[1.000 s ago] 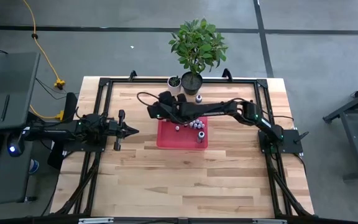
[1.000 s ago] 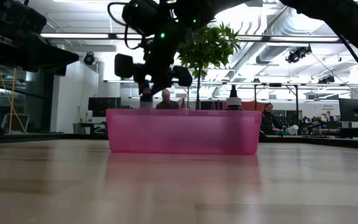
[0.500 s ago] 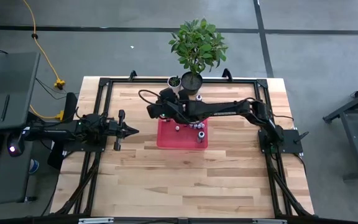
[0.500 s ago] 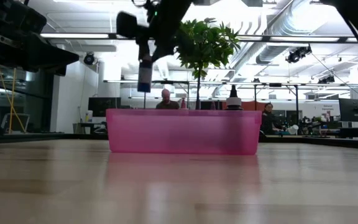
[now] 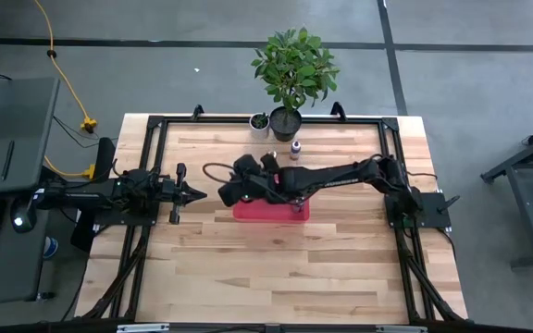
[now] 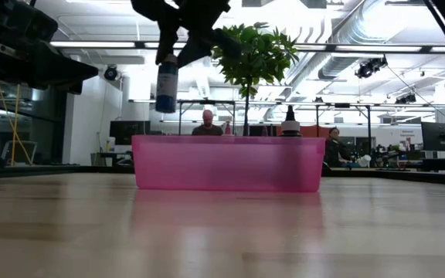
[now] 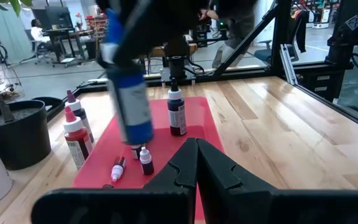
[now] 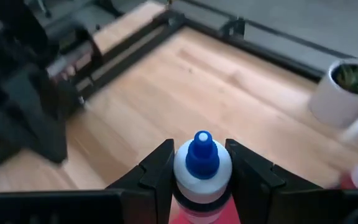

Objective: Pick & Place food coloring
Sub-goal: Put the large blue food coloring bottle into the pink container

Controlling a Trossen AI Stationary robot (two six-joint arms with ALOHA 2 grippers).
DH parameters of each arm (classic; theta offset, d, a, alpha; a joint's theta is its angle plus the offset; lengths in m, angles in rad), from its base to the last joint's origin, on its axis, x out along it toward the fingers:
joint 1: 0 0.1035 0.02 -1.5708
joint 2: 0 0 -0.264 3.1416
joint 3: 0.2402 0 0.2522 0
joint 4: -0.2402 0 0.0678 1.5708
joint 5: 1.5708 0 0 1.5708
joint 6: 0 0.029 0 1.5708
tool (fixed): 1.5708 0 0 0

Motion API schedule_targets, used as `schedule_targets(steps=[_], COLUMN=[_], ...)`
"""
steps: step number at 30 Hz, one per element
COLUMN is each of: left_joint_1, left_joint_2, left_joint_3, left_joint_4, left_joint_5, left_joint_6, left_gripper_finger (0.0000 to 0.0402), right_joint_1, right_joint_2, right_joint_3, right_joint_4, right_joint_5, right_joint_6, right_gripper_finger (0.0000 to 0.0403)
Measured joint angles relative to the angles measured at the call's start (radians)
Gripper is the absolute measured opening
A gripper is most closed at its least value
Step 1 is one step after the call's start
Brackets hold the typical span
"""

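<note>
My right gripper [image 8: 202, 155] is shut on a blue food coloring bottle [image 6: 166, 81] with a blue cap, held in the air over the left end of the red tray [image 5: 248, 211]. In the tray a dark bottle [image 7: 177, 112] stands upright and a few tiny bottles [image 7: 145, 158] stand or lie on its floor. A red bottle [image 7: 76, 140] stands beside the tray. My left gripper [image 5: 192, 194] waits shut and level at the table's left, pointing at the tray. My right gripper pinches the bottle's white shoulder [image 8: 185, 171], just under the blue cap, between its two fingers. The fingers slant down from the table's right. The bottle hangs below them, cap up and a little tilted, lifted clear of the tray.
A leafy plant in a black pot [image 5: 285, 120] and a small white pot [image 5: 260, 122] stand at the far edge behind the tray. One more bottle [image 5: 295, 148] stands between them and the tray. Bare wood lies toward the near edge. People sit in the room beyond.
My right gripper has risen and swung from the tray's far left corner toward the table's near edge, tipping less steeply down. The blue bottle has gone with it, lifted from tray-rim height to well above the tray.
</note>
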Motion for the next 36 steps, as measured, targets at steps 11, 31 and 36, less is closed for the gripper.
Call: schedule_targets(steps=[11, 31, 36], left_joint_1=[0.000, 0.000, 0.000], left_joint_2=[0.000, 0.000, 0.000], left_joint_3=[0.000, 0.000, 0.000], left_joint_4=[0.000, 0.000, 0.000], left_joint_5=[0.000, 0.000, 0.000], left_joint_6=[0.000, 0.000, 0.000], left_gripper_finger=[0.0000, 0.0000, 0.0000], right_joint_1=[0.019, -0.011, -0.030], right_joint_2=[0.002, 0.004, 0.004], right_joint_3=[-0.012, -0.333, -0.362], right_joint_4=[-0.165, 0.256, 0.309], right_joint_5=[0.005, 0.040, 0.038], right_joint_6=[0.115, 0.061, 0.057], right_gripper_finger=[0.0121, 0.0121, 0.0121])
